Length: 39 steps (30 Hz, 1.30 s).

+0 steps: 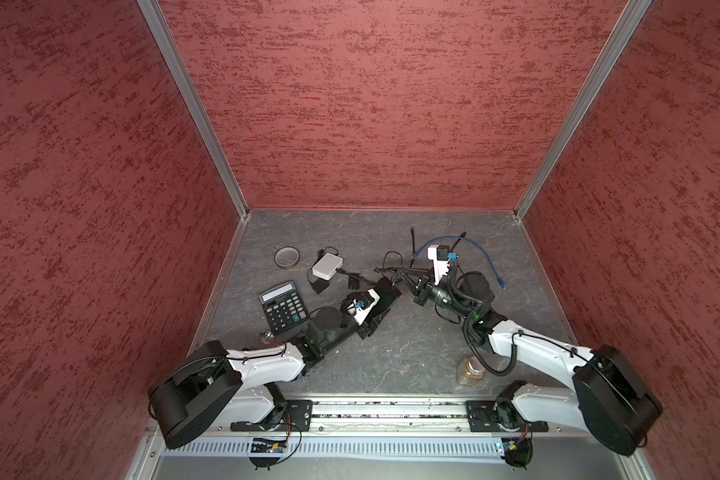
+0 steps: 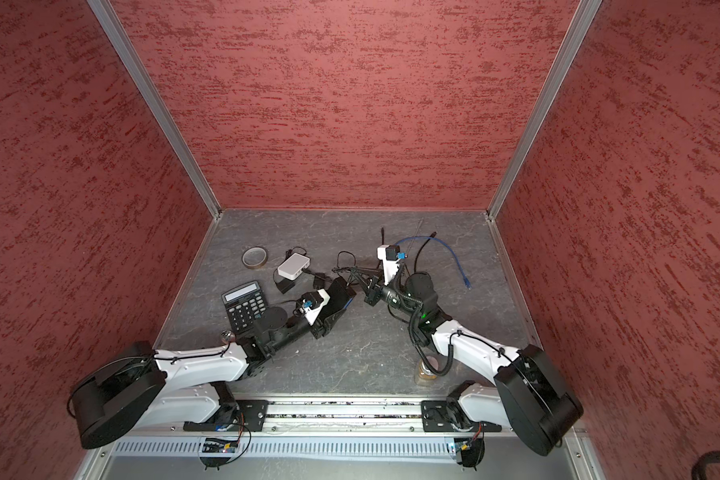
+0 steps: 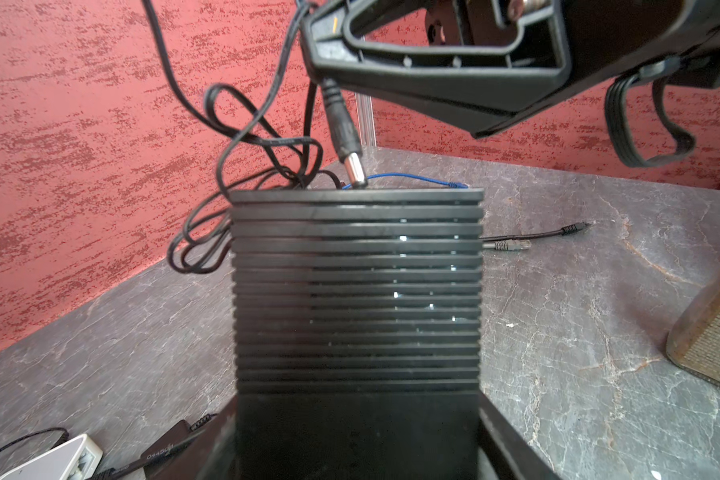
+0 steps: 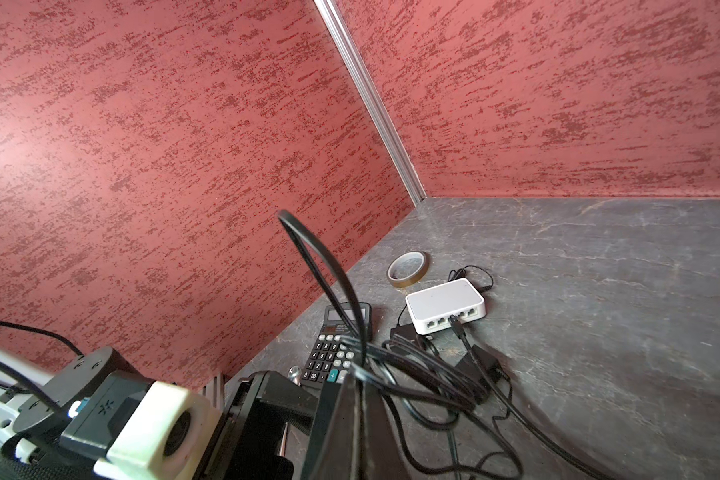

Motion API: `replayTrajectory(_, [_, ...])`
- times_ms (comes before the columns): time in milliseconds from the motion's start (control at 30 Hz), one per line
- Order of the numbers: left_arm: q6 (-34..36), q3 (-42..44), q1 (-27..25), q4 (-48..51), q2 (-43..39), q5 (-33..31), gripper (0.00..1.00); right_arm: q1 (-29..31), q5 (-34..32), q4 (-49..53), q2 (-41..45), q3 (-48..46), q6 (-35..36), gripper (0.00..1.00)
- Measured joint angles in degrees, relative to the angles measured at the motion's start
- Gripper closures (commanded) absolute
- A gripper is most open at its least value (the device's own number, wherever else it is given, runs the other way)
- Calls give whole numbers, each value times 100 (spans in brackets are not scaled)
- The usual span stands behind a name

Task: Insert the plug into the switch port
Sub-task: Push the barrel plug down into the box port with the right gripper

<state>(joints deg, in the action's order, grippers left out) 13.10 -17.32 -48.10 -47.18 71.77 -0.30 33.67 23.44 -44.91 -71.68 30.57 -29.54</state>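
At the middle of the table (image 1: 391,365), the plug (image 3: 346,139) hangs tip-down just above the far top edge of the black box (image 3: 356,291). I take the box to be the switch, though its port is on a face turned away from me. My worry is the hold: the right gripper (image 3: 319,62) pinches the cable (image 3: 275,142) right behind the plug, not the barrel itself. So the plug can swing or tilt under a push, and its tip could butt the box's rim instead of going in. The slack loops trailing beside the box could also snag and drag the plug aside, and a hard shove might shift the box in its grip. The right gripper's jaws are closed tight on that cable. The left gripper (image 3: 358,430) has its jaws set wide, clamped on the 2 sides of the box. 1 white switch (image 1: 327,266) lies well apart on the table, already wired.
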Motion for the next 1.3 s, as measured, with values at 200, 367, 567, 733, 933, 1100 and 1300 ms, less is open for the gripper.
replayTrajectory(200, [-2,9,0,0,-44,2,66,4,-13,20,2,0,66,99])
replayTrajectory(367, [-2,9,0,9,-42,4,66,39,-7,-37,-52,0,68,99])
replayTrajectory(567, [-42,4,11,11,-28,7,66,129,55,-105,-83,0,127,99])
replayTrajectory(733, [-48,2,24,46,-26,7,67,192,74,-166,-85,0,195,99])
replayTrajectory(933, [-92,-15,46,96,-50,9,69,219,55,-262,-83,-50,260,99])
replayTrajectory(1100, [-129,-15,52,271,-192,35,70,219,-81,-387,7,-256,275,99])
replayTrajectory(1300, [-175,-15,52,310,-363,44,70,229,-92,-385,203,-315,280,99])
